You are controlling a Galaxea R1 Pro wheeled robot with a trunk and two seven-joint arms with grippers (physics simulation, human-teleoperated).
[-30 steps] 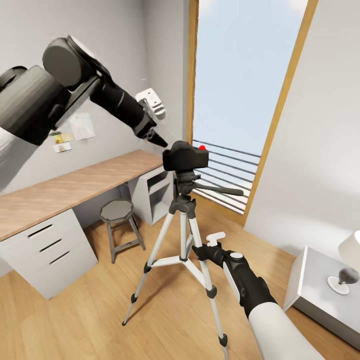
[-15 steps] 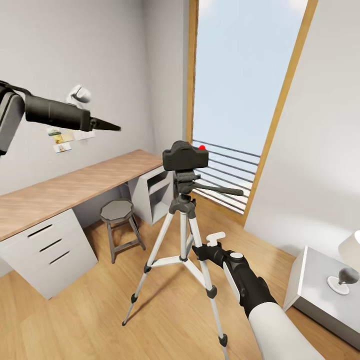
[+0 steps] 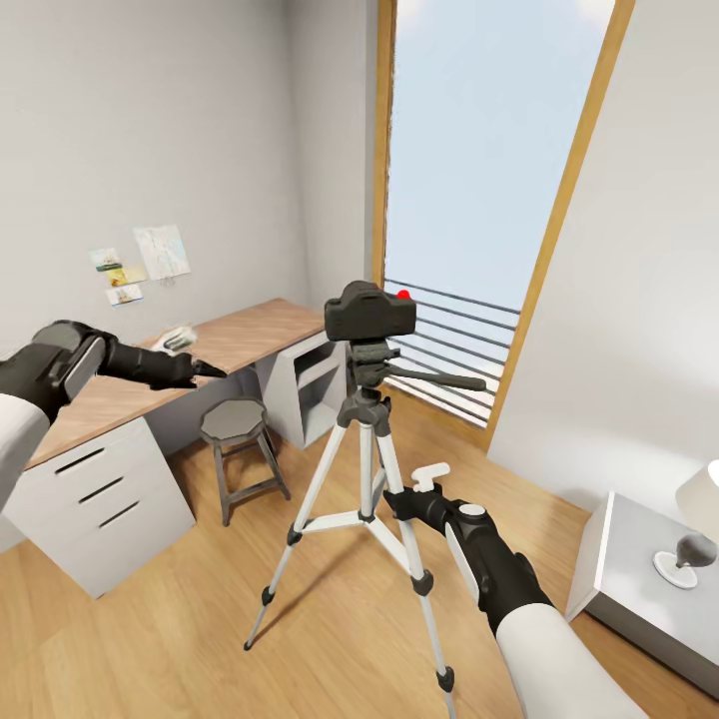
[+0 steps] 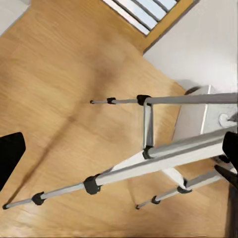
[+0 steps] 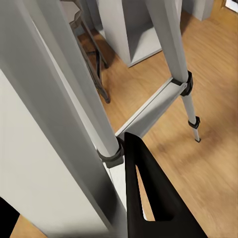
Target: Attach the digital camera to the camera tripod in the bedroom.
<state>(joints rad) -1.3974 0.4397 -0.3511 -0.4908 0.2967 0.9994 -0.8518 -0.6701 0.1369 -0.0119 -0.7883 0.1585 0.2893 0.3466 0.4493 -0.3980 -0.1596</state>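
Observation:
The digital camera [image 3: 368, 312], black with a red dot on top, sits on the black head of the camera tripod [image 3: 366, 469] in the middle of the bedroom floor. The tripod's pan handle [image 3: 439, 379] points right. My left gripper [image 3: 200, 370] hangs open over the desk edge, well left of the camera and holding nothing. Its fingers [image 4: 10, 159] stand wide apart in the left wrist view, which looks down on the tripod's silver legs [image 4: 148, 166]. My right gripper [image 3: 396, 499] is low, closed around a tripod leg [image 5: 74, 129] that runs between its fingers [image 5: 148, 198].
A long wood-topped desk [image 3: 110, 384] with white drawers [image 3: 100, 499] lines the left wall. A small metal stool [image 3: 236, 427] stands beside the tripod. The tall wood-framed window [image 3: 479, 150] is behind it. A white nightstand [image 3: 639, 589] with a lamp sits at the right.
My left arm has swung away from the camera, first leftward, then down to desk height. The camera stays on the tripod head. The right arm has not moved.

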